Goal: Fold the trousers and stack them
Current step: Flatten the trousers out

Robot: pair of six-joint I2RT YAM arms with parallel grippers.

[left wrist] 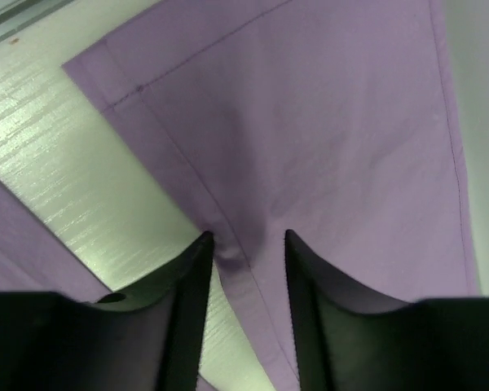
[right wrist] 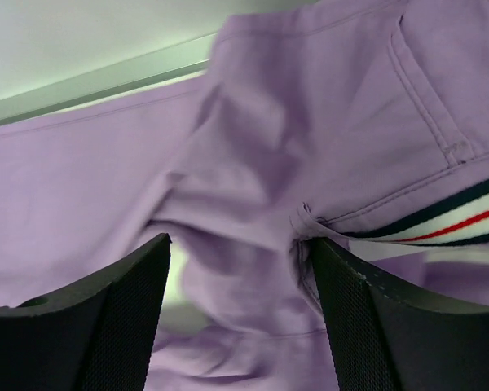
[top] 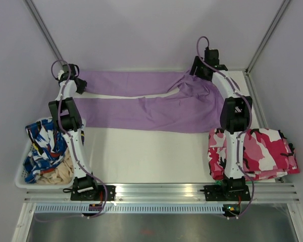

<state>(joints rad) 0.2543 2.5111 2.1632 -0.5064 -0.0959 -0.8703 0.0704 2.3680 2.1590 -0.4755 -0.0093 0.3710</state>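
Lying flat across the far half of the table (top: 141,151): trousers (top: 156,108), legs toward the left, waist at the right. Judged thin, light and limp; prone to sag and slide, so best gripped at the hem and waistband. Left gripper (left wrist: 244,252) narrowed over a pinch of the far leg's edge near the hem. Right gripper (right wrist: 240,265) held wide above the bunched waist, gripping nothing.

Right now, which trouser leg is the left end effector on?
The far leg, by the back wall: the left end effector straddles its hem edge. The near leg lies untouched, closer to the arm bases.
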